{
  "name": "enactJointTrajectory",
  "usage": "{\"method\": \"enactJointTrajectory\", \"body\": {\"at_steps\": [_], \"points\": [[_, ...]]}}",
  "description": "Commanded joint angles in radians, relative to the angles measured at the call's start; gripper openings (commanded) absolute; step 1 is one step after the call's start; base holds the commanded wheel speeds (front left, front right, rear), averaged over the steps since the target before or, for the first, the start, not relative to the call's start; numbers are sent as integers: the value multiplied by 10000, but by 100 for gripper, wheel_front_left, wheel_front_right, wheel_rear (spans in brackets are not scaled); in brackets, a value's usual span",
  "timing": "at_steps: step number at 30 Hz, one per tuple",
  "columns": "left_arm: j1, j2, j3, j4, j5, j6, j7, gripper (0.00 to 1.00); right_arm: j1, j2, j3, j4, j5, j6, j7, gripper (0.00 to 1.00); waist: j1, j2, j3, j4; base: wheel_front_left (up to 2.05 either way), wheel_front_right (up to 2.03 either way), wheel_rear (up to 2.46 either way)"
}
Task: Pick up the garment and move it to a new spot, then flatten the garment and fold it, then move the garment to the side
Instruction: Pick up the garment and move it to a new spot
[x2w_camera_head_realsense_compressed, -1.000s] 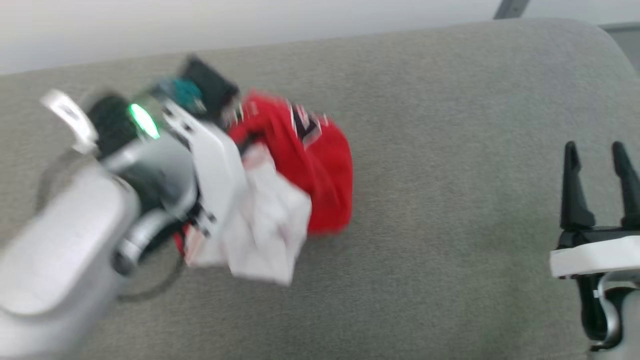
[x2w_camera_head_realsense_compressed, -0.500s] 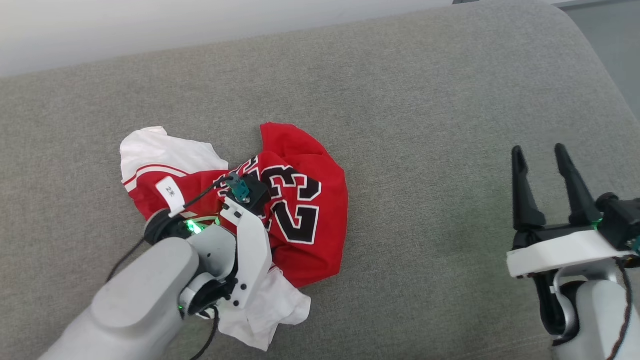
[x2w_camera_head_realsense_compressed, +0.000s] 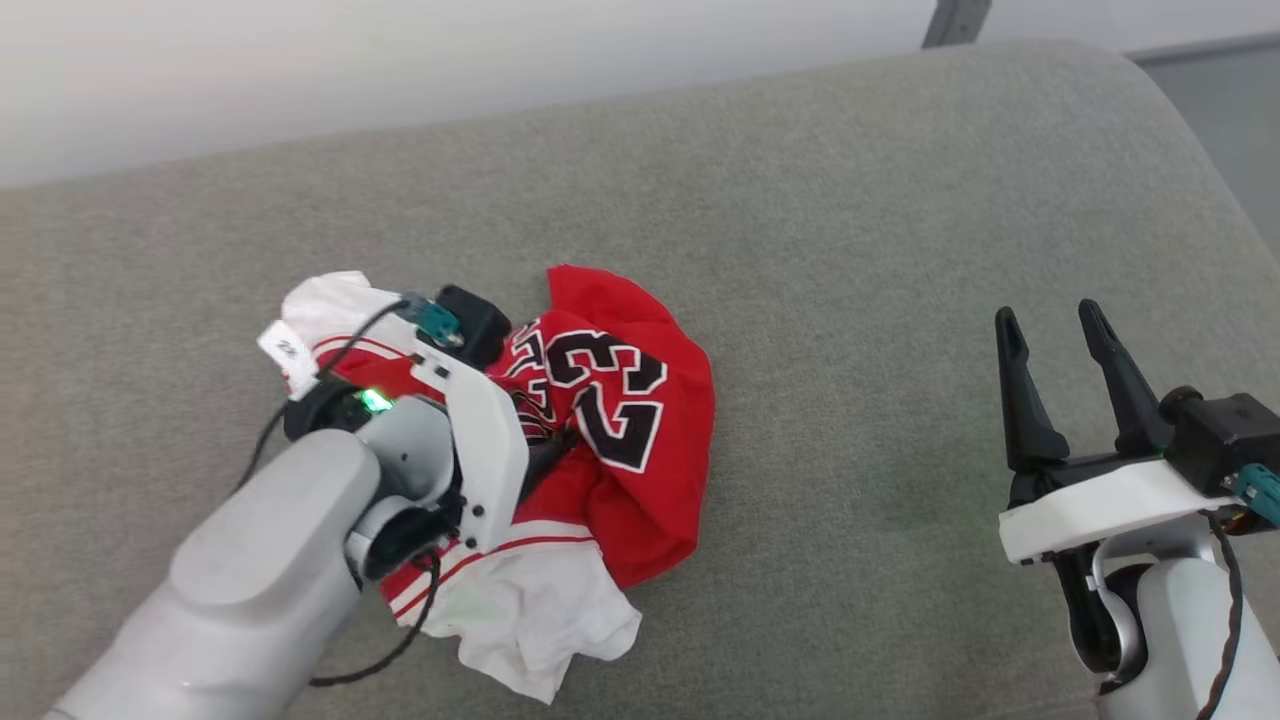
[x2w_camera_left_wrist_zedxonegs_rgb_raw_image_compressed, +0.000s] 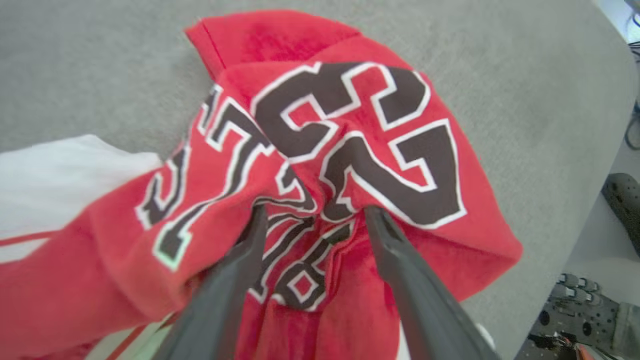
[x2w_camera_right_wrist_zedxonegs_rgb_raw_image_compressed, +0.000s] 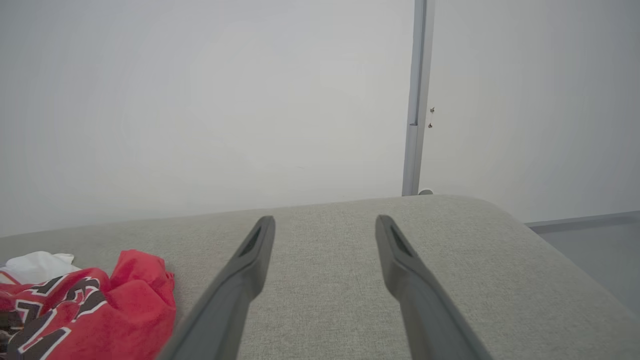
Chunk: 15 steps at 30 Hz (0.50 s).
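The garment (x2w_camera_head_realsense_compressed: 620, 400) is a red jersey with white sleeves and a black 23, lying crumpled on the grey cushion (x2w_camera_head_realsense_compressed: 850, 250) left of centre. My left gripper (x2w_camera_head_realsense_compressed: 550, 440) points down into its middle. In the left wrist view the left gripper (x2w_camera_left_wrist_zedxonegs_rgb_raw_image_compressed: 312, 215) is open, its two fingers spread with their tips sunk in the red folds of the garment (x2w_camera_left_wrist_zedxonegs_rgb_raw_image_compressed: 350, 125) by the lettering. My right gripper (x2w_camera_head_realsense_compressed: 1047, 320) hovers open and empty at the right, well away from the cloth. The right wrist view shows that gripper (x2w_camera_right_wrist_zedxonegs_rgb_raw_image_compressed: 325, 220) above bare cushion, with the garment (x2w_camera_right_wrist_zedxonegs_rgb_raw_image_compressed: 100, 300) at its lower left.
The cushion curves down at its right end (x2w_camera_head_realsense_compressed: 1190, 150), with grey floor beyond. A white wall (x2w_camera_head_realsense_compressed: 400, 60) runs behind it, and a grey metal post (x2w_camera_right_wrist_zedxonegs_rgb_raw_image_compressed: 417, 100) stands against the wall. A dark shoe-like thing (x2w_camera_left_wrist_zedxonegs_rgb_raw_image_compressed: 622, 200) lies on the floor.
The garment hung from my left gripper a second ago and now lies on the cushion. The left fingers have spread apart. The head camera has shifted; the right gripper stays open.
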Motion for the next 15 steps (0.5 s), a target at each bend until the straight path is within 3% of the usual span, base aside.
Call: {"method": "enactJointTrajectory", "body": {"at_steps": [1,8,15], "points": [[-47,85,111,-203,32,-30,-217,100,96,-38,22,-1,39,-3,29,100,0,0,-224,187,0,0,0],[481,813,797,-1477,21,357,-1414,100,287,-185,63,-54,71,-3,104,100,0,0,-673,567,0,0,0],[1632,1648,1676,-2813,390,901,-3822,100,487,-261,114,-12,19,-3,74,100,0,0,-973,863,0,0,0]]}}
